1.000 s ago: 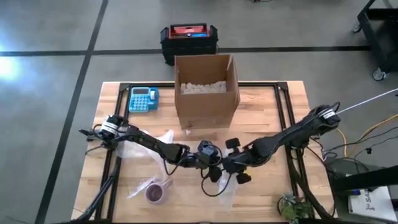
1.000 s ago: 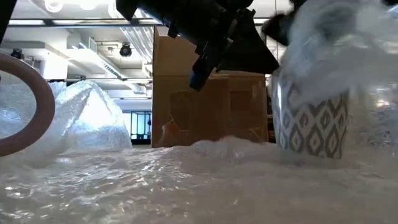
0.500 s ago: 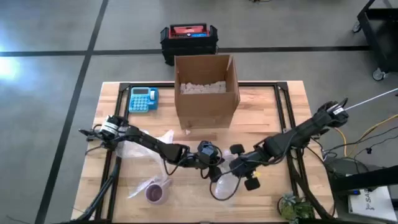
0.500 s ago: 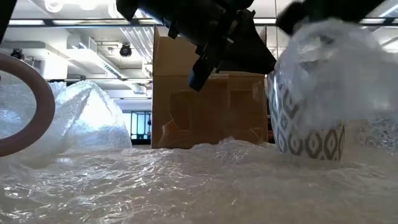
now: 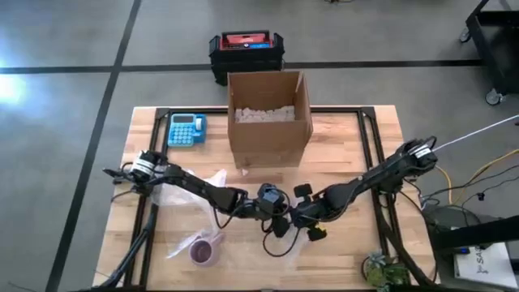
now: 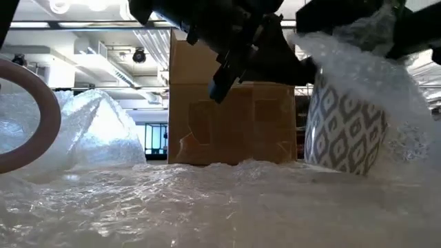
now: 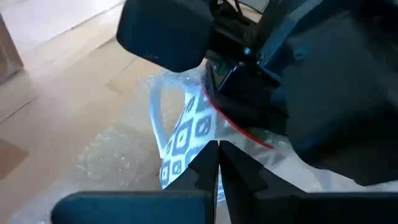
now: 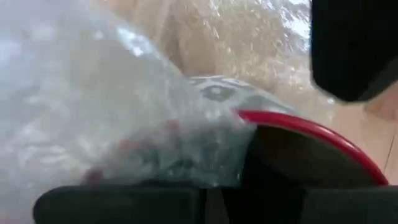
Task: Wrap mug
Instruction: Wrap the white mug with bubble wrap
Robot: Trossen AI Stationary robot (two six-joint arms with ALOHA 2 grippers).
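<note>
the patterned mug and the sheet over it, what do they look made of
The patterned mug looks like glazed ceramic: smooth grey and white diamond print, glossy red rim. The sheet looks like clear plastic bubble wrap: see-through, crinkled, with rows of small bumps. Both materials are judged from look only.

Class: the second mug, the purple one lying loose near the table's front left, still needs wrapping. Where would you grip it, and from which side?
Take the purple mug by its rim wall, coming straight down: its mouth faces up and nothing covers it. Probably the left gripper is nearer.
</note>
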